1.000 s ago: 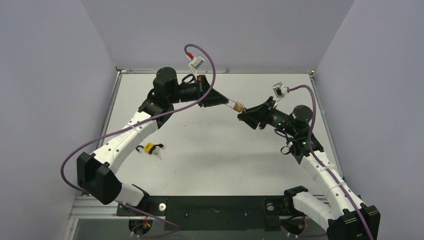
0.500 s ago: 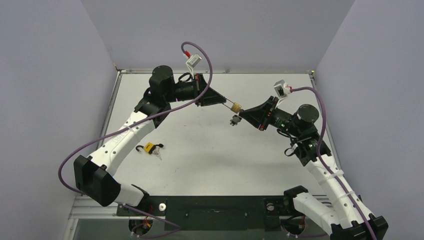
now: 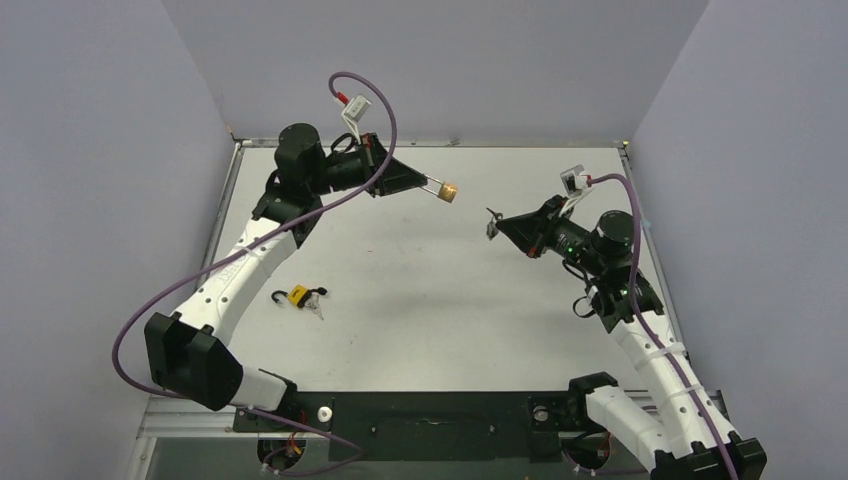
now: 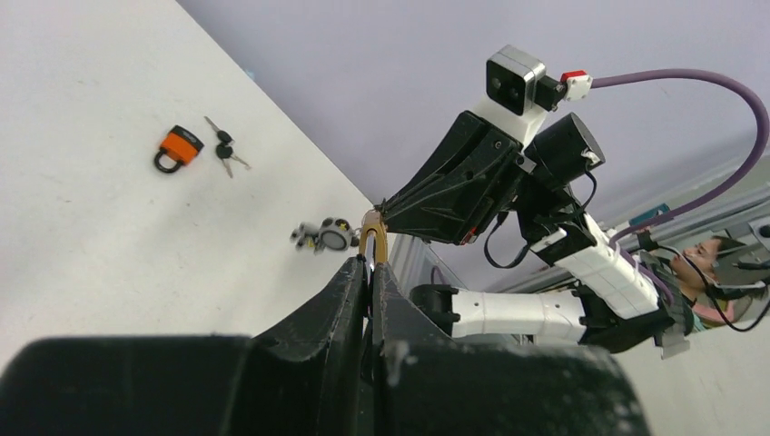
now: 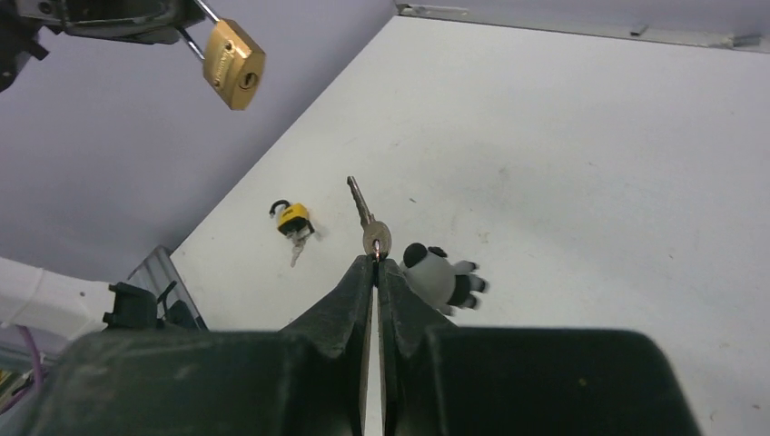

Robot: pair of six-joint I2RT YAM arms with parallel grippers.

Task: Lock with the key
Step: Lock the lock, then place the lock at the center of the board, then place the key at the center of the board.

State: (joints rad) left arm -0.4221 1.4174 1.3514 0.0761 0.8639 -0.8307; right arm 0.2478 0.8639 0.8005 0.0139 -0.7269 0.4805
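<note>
Right gripper [image 5: 375,262] pinched tight on the head of the key [image 5: 368,216]. Blade points straight out past the fingertips. Grey-and-black charm [image 5: 438,275] hangs just beside them, to their right. Left gripper [image 3: 425,183] clamped on the shackle of the brass padlock [image 5: 233,64], which is held in the air with its keyhole end toward the right gripper, well apart from the key tip. Below both, on the table [image 3: 420,320]: small yellow padlock [image 3: 298,295], loose keys [image 3: 317,300] beside it.
</note>
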